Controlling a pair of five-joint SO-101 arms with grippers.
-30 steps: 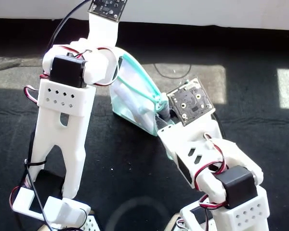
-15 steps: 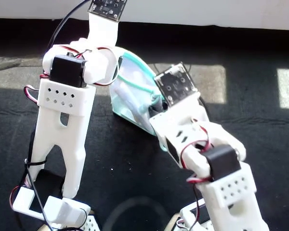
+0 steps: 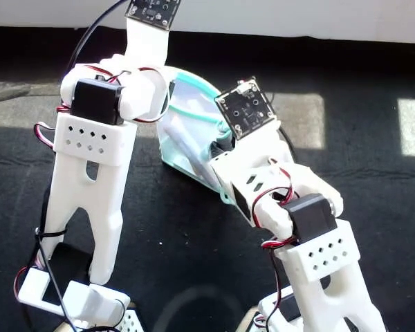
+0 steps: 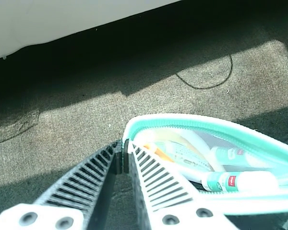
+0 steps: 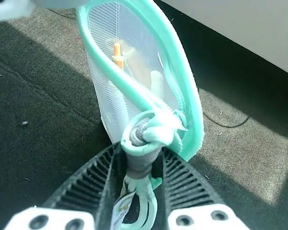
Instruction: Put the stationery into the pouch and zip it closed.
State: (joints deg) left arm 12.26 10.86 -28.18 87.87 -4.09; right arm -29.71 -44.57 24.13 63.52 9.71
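The mint mesh pouch (image 3: 187, 142) stands on edge over the dark mat (image 3: 159, 228), stretched between the two arms. The left gripper (image 4: 122, 155) is pinched tight on one end of the pouch's rim. The right gripper (image 5: 141, 158) is clamped on the zip pull (image 5: 145, 134) and its looped tab at the opposite end. The pouch's long axis runs from one gripper to the other, slanting across the table in the high view. Its mouth gapes open, with the stationery (image 4: 240, 182) lying lengthwise inside. The closing stroke would likely carry the pull along that axis toward the left gripper, which serves as anchor. The right arm is the one placed to make it.
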